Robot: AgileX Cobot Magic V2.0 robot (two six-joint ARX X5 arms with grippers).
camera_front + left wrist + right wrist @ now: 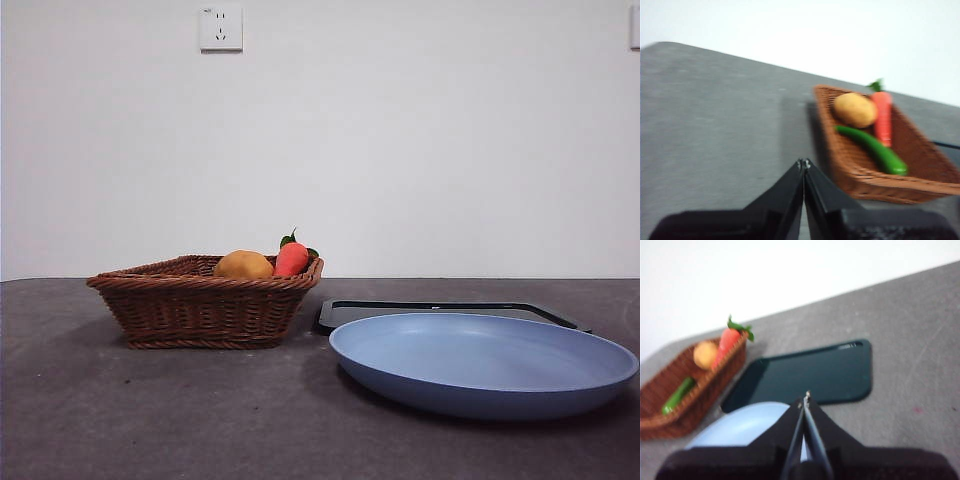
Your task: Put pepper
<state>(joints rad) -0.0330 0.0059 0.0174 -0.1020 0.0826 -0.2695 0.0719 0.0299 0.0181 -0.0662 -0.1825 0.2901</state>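
Observation:
The glossy dark green pepper (874, 149) lies inside the brown wicker basket (935, 170), beside a yellow-brown potato-like lump (855, 109) and a red-orange vegetable (882, 116). It also shows in the right wrist view (677, 396). In the front view the basket wall (200, 310) hides the pepper. The blue plate (480, 362) stands right of the basket. My left gripper (804, 163) is shut and empty, apart from the basket. My right gripper (805, 399) is shut and empty, short of the plate.
A flat black tray (440, 311) lies behind the plate; it also shows in the right wrist view (810, 375). The table top (150, 420) is dark grey. A white wall with a socket (221, 28) stands behind.

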